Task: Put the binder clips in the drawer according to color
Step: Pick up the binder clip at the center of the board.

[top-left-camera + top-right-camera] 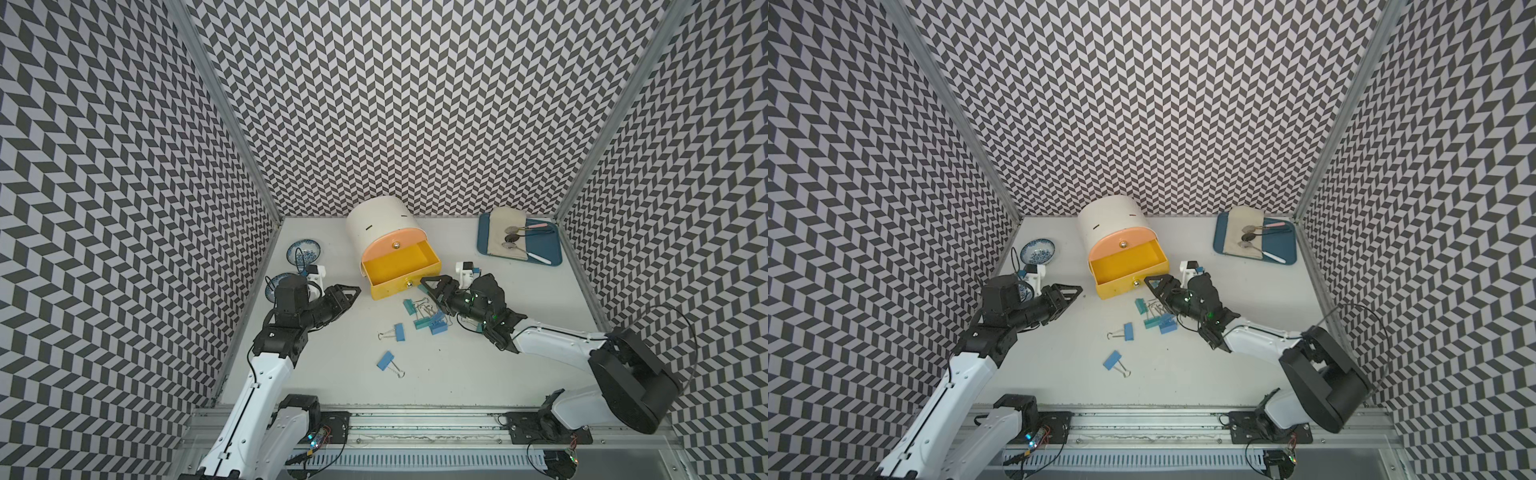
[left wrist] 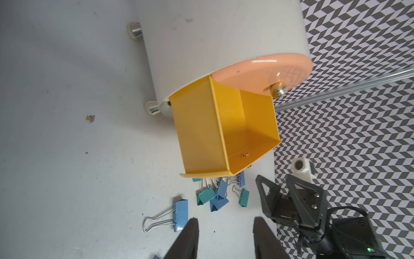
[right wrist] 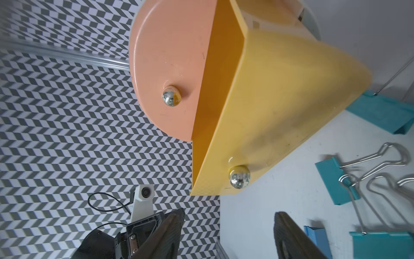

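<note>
Top view, right arm point(image 1: 552, 340) low at yellow drawer point(image 1: 390, 289), left arm point(image 1: 266, 374) opposite; both jaws apart

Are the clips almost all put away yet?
Not nearly. Done: the yellow drawer is pulled open, but empty. In hand: nothing; the right gripper stands open by its knob, the left gripper open too. Left: the blue binder clips and teal binder clips all lie on the table.

White links point(image 1: 266, 374), black joints point(image 1: 286, 336), small screws point(image 2: 316, 195)
</note>
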Action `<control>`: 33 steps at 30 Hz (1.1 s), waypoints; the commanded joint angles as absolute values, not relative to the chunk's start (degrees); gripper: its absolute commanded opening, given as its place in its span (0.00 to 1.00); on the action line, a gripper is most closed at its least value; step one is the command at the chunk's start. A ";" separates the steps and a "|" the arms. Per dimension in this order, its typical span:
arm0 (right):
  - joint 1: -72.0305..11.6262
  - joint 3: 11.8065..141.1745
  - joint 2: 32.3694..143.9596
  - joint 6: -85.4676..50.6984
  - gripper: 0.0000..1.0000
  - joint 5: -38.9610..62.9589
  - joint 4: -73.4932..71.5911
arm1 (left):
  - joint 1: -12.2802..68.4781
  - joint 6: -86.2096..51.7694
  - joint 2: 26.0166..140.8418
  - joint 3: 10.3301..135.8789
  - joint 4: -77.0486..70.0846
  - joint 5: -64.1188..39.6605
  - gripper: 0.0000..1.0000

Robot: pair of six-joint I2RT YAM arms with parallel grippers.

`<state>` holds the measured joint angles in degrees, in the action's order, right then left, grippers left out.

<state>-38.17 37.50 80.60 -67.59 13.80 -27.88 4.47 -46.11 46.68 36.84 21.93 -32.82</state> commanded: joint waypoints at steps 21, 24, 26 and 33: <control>-41.73 34.74 74.54 -28.27 0.76 1.72 5.29 | 14.14 -54.03 41.21 19.44 15.84 -28.54 0.51; -43.58 35.47 76.83 -27.28 0.76 0.23 5.27 | 15.29 -55.15 41.48 18.77 14.77 -28.05 0.51; -44.42 36.07 78.42 -26.73 0.76 -0.45 5.29 | 15.47 -55.37 41.57 18.46 14.40 -28.04 0.52; -45.66 37.09 81.50 -25.08 0.78 -2.65 3.89 | 15.56 -55.13 42.93 19.32 13.98 -28.08 0.53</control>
<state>-45.19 35.51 80.77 -26.76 -0.30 6.00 15.25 -55.18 42.61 18.96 15.88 -28.91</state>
